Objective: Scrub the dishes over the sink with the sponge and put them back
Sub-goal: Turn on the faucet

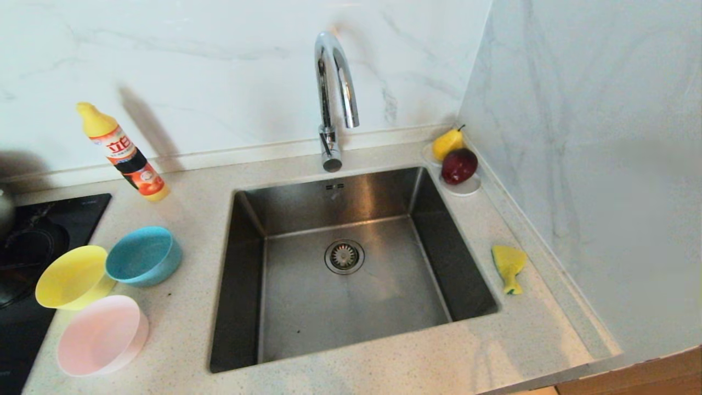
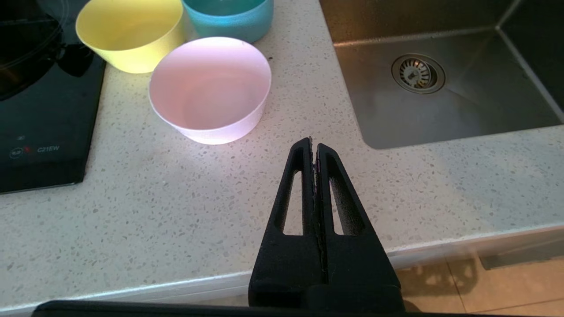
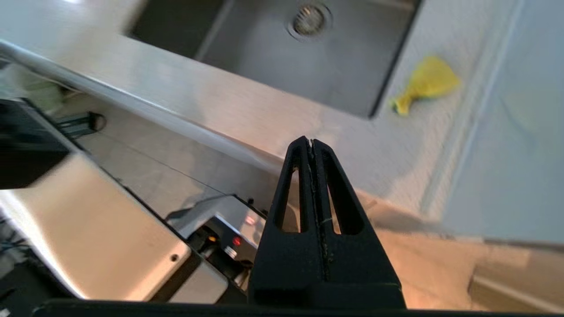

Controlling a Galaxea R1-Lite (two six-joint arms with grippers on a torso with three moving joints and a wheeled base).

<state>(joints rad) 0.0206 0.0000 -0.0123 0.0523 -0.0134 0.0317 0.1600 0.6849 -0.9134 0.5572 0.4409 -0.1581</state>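
We find the small yellow fan-shaped sponge with a thin green scouring layer (image 1: 508, 266) lying flat on the speckled stone bench (image 1: 186, 318), on the strip between the right rim of the square stainless-steel sink (image 1: 351, 307) and the right wall edge. We judge it light, soft and compressible; the broad fan body should be pinched across its thickness, since the narrow tail would likely flop.

The three round plastic bowls, yellow (image 1: 72, 277), light blue (image 1: 143, 256) and pale pink (image 1: 102, 335), stand upright in a cluster near the bench's front left corner, beside a black hob (image 1: 33, 241). We judge them light, stiff and smooth-walled, best taken at the rim.

The right end effector (image 3: 313, 141) hangs off the bench's front edge, jaws pressed together, empty. The left end effector (image 2: 313, 141) sits above the front edge near the pink bowl, likewise closed and empty.
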